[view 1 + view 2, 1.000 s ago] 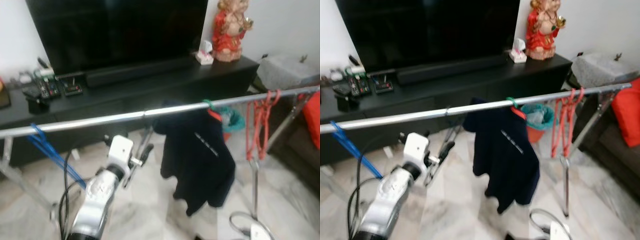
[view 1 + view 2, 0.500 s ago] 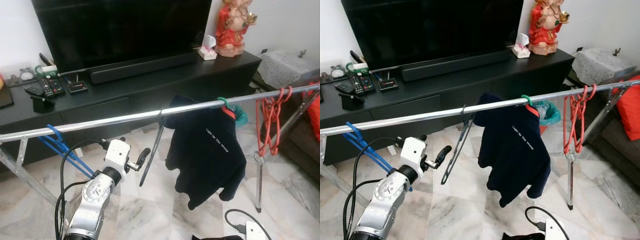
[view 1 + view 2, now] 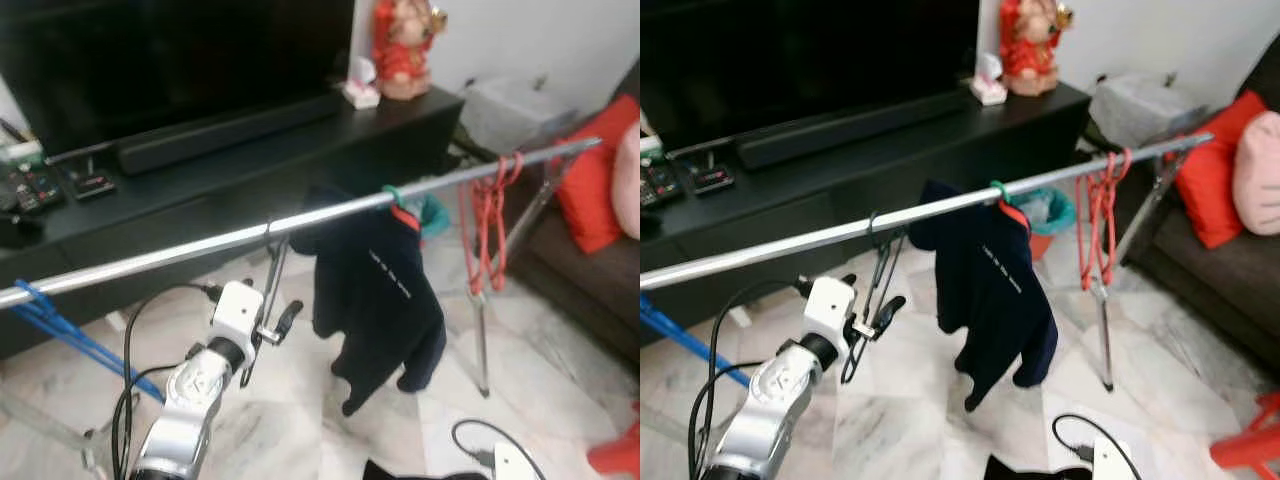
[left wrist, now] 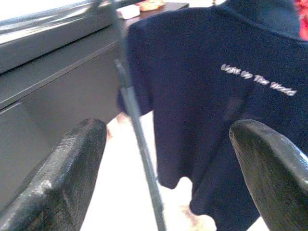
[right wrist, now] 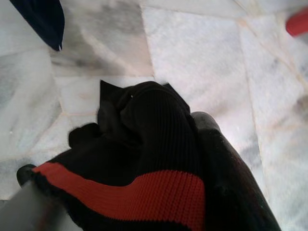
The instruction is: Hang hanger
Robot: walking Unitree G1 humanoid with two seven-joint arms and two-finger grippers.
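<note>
Nearest, the right gripper point(image 5: 159, 159) pinches a black garment with a red band point(image 5: 130, 192) above the marble floor point(image 5: 192, 53). Further out, the left gripper point(image 4: 163, 159) is spread apart around the dark hanger point(image 3: 878, 275), which hangs on the metal rail point(image 3: 790, 245) beside the navy shirt point(image 3: 990, 290).

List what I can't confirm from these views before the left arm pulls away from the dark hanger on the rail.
- Dark wire hanger: the hook's seat on the silver metal rail is too small and thin in the eye views, and blurred in the left wrist view.
- Left gripper: contact with the hanger is unclear, since its fingers overlap it.
- Right gripper: its fingers are covered by a black knit garment with a red band.
</note>
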